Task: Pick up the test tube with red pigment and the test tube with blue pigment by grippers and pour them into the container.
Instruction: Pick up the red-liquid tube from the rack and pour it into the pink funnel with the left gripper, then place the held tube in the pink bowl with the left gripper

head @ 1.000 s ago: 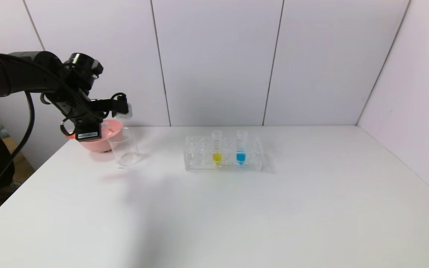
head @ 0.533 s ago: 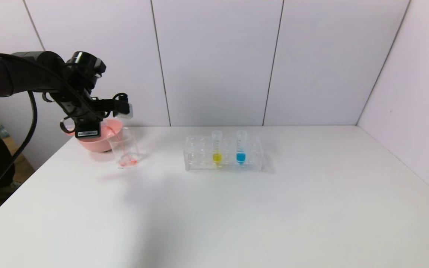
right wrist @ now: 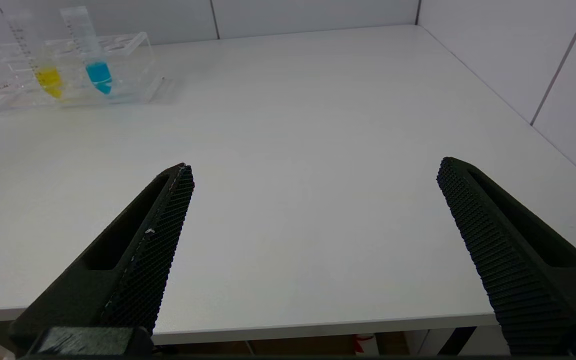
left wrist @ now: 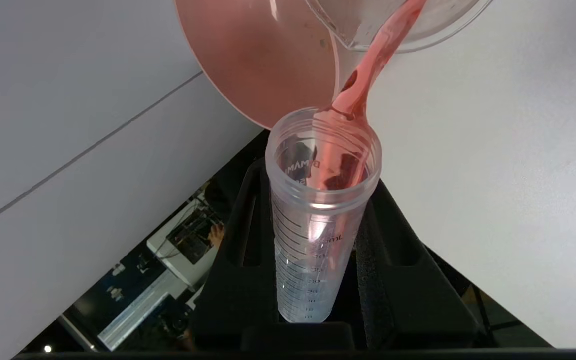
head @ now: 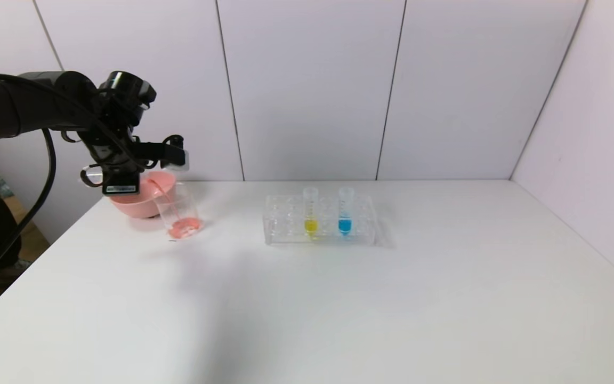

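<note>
Left tool [left wrist: 318, 280] clamps the tilted red tube [left wrist: 318, 220], pouring into the beaker [head: 178, 210] below; keep the lip over its rim. Right tool [right wrist: 313, 250] wide, idle.

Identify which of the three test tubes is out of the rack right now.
The test tube with red pigment, clamped in the left gripper and tipped over the beaker; the yellow and blue tubes stand racked.

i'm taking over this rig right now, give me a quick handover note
Left hand: shut on the test tube with red pigment, tipped over the container; a red stream is running in and red liquid is pooled at the bottom.
Right hand: open, idle over the table's near edge.
The test tube with blue pigment stands in the rack beside the yellow tube.
Left: finish the red pour, then pour blue.
</note>
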